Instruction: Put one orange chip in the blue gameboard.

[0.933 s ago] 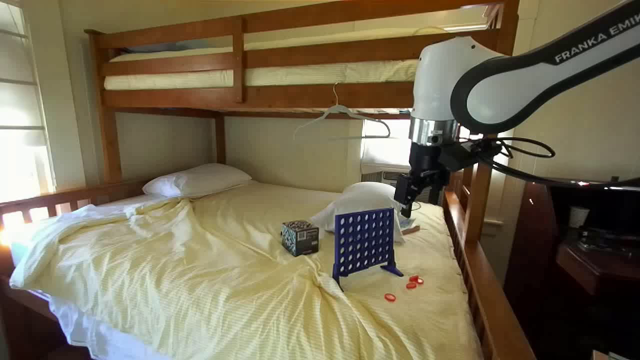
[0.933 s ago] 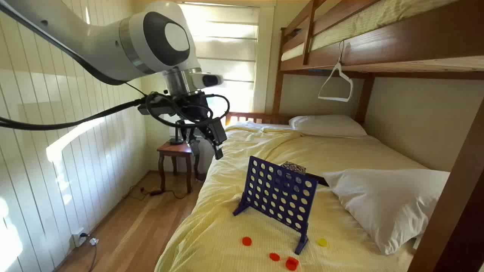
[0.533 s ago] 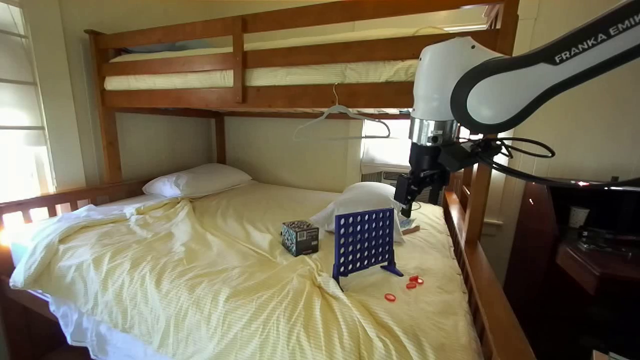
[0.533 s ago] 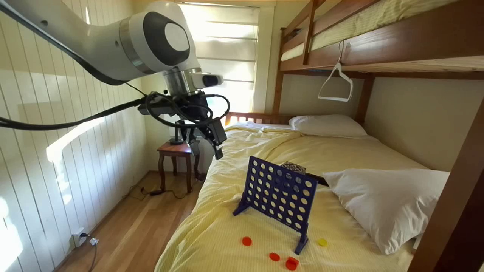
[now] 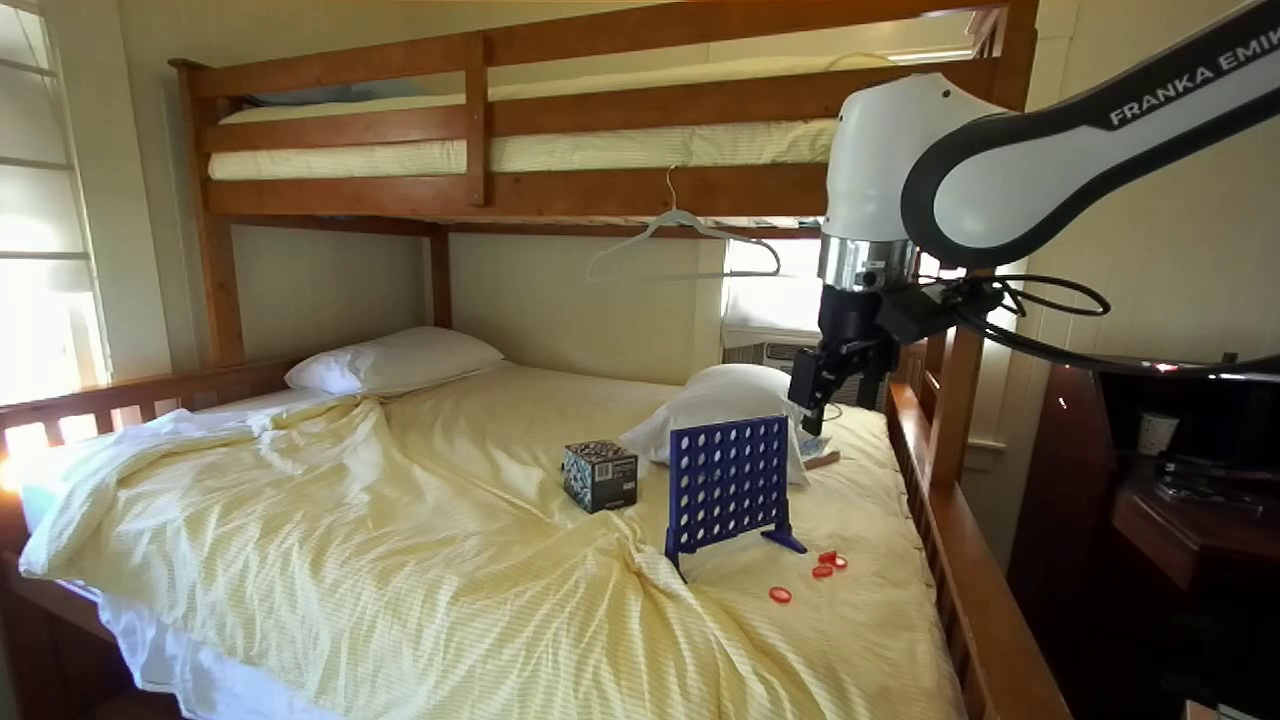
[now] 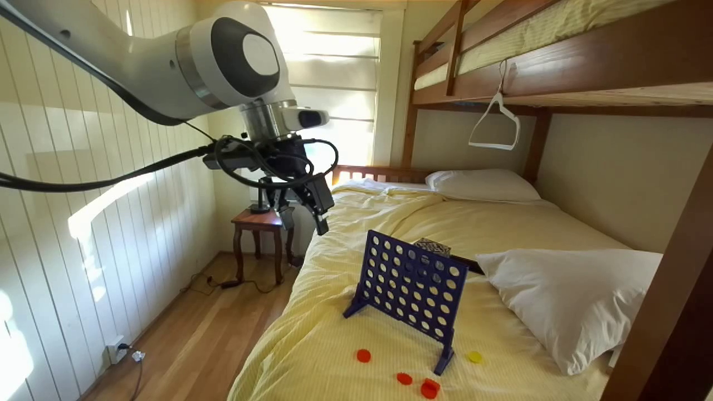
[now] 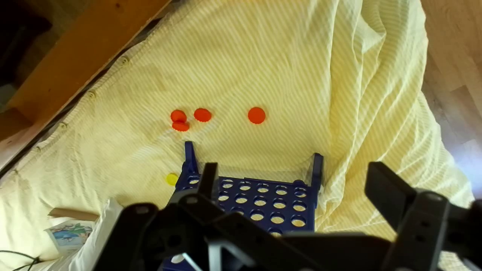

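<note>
Jaws of the Robotiq gripper (image 7: 293,176) stand wide apart; in the wrist view, yellow fabric and blue plastic show through the gap. Both dark fingers (image 7: 389,194) point downward and, in an exterior view, hang above the yellow striped bedding (image 6: 312,356), apart from the blue gameboard (image 6: 412,287).

The board stands upright on its feet on the bedding. In the wrist view the gripper hides part of its grid of round holes.

Orange chips (image 6: 363,355) number four, all lying on the bedding outside the board and on one side of it: a lone chip (image 7: 257,115), a second chip (image 7: 202,114) just beside a pair, and, in that pair, a third chip (image 7: 178,114) and a fourth chip (image 7: 180,127) overlapping. A yellow chip (image 7: 171,178) rests near the same end of the board as the pair.

Dark patterned cube (image 5: 600,477) sits on the bedding, across the board from the orange chips. A white pillow (image 6: 568,306) lies near the board; another pillow (image 6: 482,185) lies farther along the bed. An illustrated flat item (image 7: 71,235) lies against the nearer pillow; its exact kind cannot be told.

Pale clothes hanger (image 6: 490,146) hangs from the upper bunk rail (image 5: 590,195). Past the bed's edge, a wooden side table (image 6: 253,220) stands on the plank floor (image 6: 195,345).
</note>
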Motion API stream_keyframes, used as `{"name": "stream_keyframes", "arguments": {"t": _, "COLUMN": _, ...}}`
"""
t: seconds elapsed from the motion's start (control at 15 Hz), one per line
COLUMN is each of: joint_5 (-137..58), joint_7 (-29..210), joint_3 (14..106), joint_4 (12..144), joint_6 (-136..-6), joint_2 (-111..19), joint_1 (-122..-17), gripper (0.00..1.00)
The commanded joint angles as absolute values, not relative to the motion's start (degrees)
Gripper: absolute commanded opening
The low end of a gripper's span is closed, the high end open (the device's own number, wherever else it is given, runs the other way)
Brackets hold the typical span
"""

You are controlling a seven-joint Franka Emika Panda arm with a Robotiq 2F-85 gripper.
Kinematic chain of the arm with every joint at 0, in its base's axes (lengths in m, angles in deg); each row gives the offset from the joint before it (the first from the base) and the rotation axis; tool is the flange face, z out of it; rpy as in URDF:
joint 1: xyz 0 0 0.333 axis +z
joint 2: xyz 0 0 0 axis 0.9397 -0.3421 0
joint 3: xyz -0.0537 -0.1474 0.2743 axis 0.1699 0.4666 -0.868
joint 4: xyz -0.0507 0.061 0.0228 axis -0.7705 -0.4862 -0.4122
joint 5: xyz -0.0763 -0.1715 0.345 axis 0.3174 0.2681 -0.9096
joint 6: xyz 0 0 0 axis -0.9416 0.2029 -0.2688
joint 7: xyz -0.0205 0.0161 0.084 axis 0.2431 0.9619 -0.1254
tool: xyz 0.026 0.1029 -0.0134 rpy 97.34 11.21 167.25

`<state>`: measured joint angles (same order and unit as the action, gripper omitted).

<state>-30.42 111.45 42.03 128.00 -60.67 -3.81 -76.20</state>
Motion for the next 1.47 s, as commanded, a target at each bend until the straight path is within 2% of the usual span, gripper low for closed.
{"name": "stream_keyframes", "arguments": {"t": 0.0, "joint_5": -29.7, "joint_7": 112.0, "joint_3": 43.4, "joint_4": 127.9, "joint_6": -60.4, "joint_2": -4.0, "joint_1": -74.8, "gripper": 1.0}}
{"name": "stream_keyframes", "arguments": {"t": 0.33, "joint_5": -30.4, "joint_7": 111.3, "joint_3": 44.1, "joint_4": 126.8, "joint_6": -60.1, "joint_2": -5.6, "joint_1": -75.0, "gripper": 1.0}}
{"name": "stream_keyframes", "arguments": {"t": 0.93, "joint_5": -44.0, "joint_7": 82.9, "joint_3": 58.6, "joint_4": 119.0, "joint_6": -67.3, "joint_2": -20.4, "joint_1": -72.0, "gripper": 1.0}}
{"name": "stream_keyframes", "arguments": {"t": 1.4, "joint_5": -46.0, "joint_7": 80.0, "joint_3": 59.0, "joint_4": 110.1, "joint_6": -64.0, "joint_2": -34.1, "joint_1": -72.9, "gripper": 1.0}}
